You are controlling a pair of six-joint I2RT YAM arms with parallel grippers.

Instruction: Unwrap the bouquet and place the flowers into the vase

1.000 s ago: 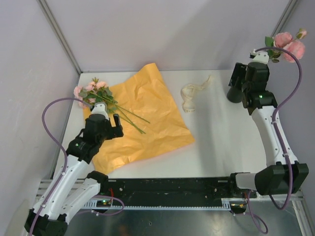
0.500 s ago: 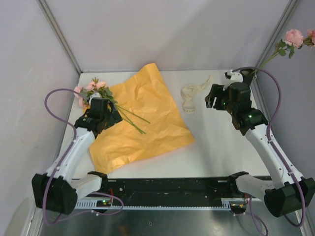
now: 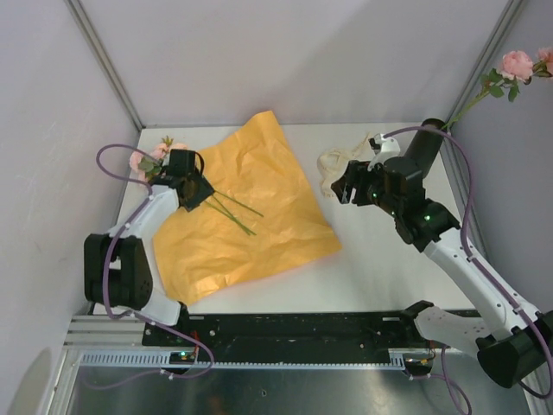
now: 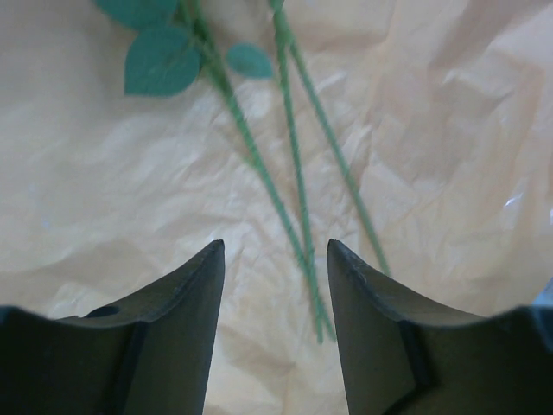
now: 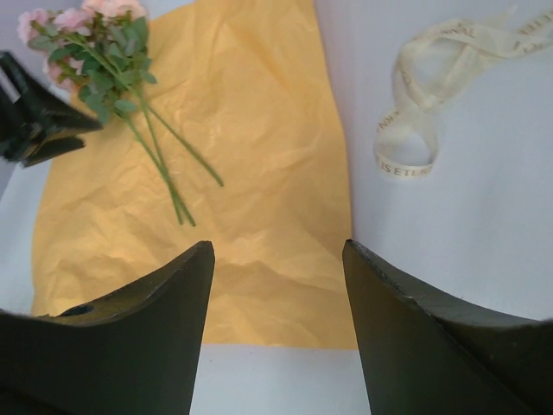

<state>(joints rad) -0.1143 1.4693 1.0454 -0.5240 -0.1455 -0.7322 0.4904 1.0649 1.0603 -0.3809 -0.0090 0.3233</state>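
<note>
The right arm (image 3: 393, 186) hides most of the vase (image 3: 429, 137); only its top shows. Above the vase, one bloom (image 3: 546, 59) is cut off by the picture's edge. The left wrist view shows blurred stems (image 4: 289, 173), their blooms out of frame. The ribbon's (image 5: 404, 170) lettering is too small to read.

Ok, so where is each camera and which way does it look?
Top camera: above and behind the arms, looking down on the table; both arms show.
Left wrist camera: on the left arm, looking down at green stems on the orange paper; the left pincer shows, its two fingers apart.
Right wrist camera: on the right arm, looking across the paper at the flowers and ribbon; the right pincer shows.
Shared: both wrist cameras see those stems on the paper.
</note>
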